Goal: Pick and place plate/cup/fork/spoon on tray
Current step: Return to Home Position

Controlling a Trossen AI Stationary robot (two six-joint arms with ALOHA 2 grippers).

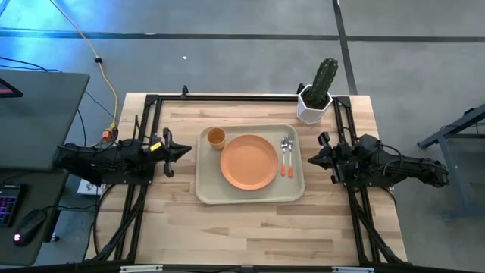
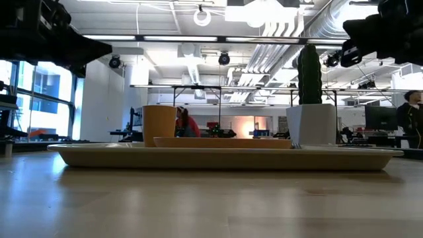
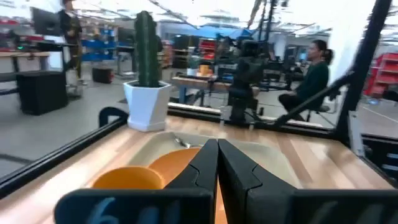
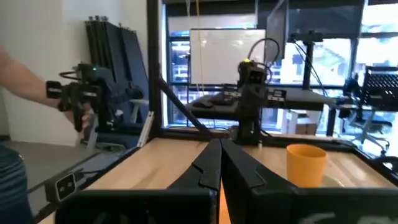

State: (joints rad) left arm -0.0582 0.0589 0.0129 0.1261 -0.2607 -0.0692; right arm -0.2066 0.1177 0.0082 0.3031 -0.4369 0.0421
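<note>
The pale beige tray (image 1: 204,189) lies in the middle of the table. On it rest the orange plate (image 1: 248,161) at its centre, the yellow-orange cup (image 1: 216,137) upright at its far left corner, and the fork (image 1: 289,157) and spoon (image 1: 283,155) side by side along its right side. My left gripper (image 1: 186,151) is shut and empty, raised just left of the tray. My right gripper (image 1: 311,159) is shut and empty, raised just right of the tray. The cup also shows in the right wrist view (image 4: 306,164) and in the low view (image 2: 159,125).
A white pot with a green cactus (image 1: 317,95) stands at the far right of the table, behind the tray. A black frame (image 1: 242,97) runs along the far edge and both sides. People show in the room beyond the table.
</note>
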